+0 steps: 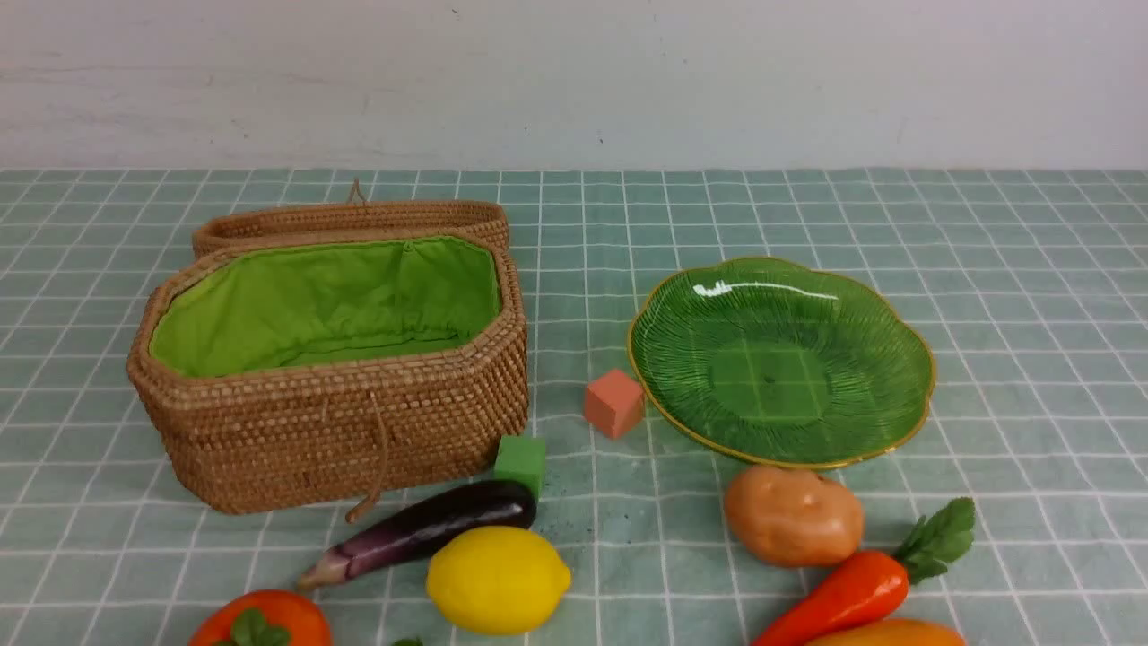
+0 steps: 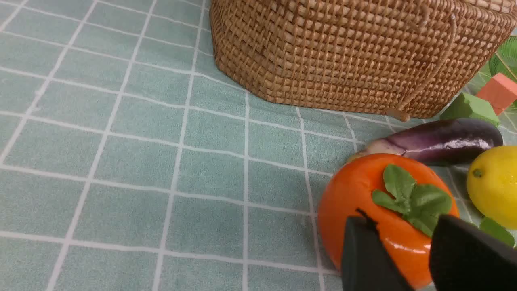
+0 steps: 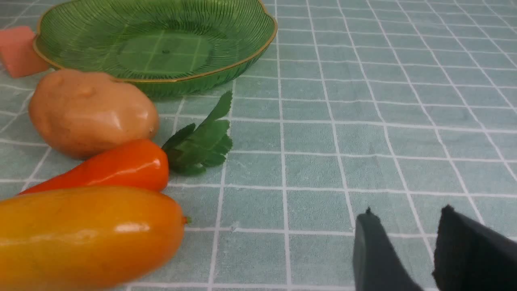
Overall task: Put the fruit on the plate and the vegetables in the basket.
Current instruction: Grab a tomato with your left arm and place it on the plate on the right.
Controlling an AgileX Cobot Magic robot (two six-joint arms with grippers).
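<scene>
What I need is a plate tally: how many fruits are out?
3: persimmon at near left, lemon beside the eggplant, mango by the carrot. More may lie off-frame.

the open wicker basket (image 1: 341,431) and green plate (image 1: 780,359) stood side by side, eggplant (image 1: 421,531), lemon (image 1: 498,579), persimmon (image 1: 269,619), potato (image 1: 794,516), carrot (image 1: 843,592) and mango (image 1: 888,633) lying in front of them.

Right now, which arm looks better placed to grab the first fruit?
The left. The left gripper hangs open right at the persimmon, which shows between its fingers. The right gripper is open too, but over bare cloth, with the mango off to one side.
</scene>
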